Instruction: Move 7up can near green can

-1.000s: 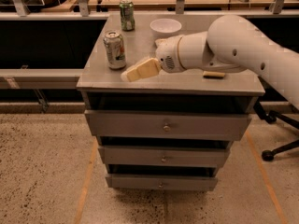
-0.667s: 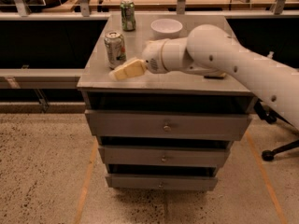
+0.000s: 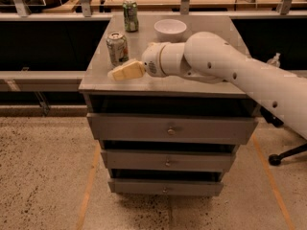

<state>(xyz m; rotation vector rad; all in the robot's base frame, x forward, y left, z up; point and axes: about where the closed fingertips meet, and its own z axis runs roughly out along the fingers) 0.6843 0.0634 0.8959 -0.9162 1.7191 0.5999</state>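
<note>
The 7up can (image 3: 117, 48) is pale silvery with green patches and stands upright near the front left of the cabinet top. The green can (image 3: 130, 16) stands upright at the back left of the top, well behind it. My gripper (image 3: 125, 72) has cream-coloured fingers and reaches in from the right. It sits low over the top, just in front and to the right of the 7up can, close to its base and not holding it.
A white bowl (image 3: 170, 30) stands at the back middle, right of the green can. The grey drawer cabinet (image 3: 170, 128) has three drawers. My white arm (image 3: 225, 66) covers the right half of the top. A chair base (image 3: 285, 155) stands on the floor at right.
My gripper has moved left across the cabinet top, ending close beside the 7up can. The cans and bowl have not moved.
</note>
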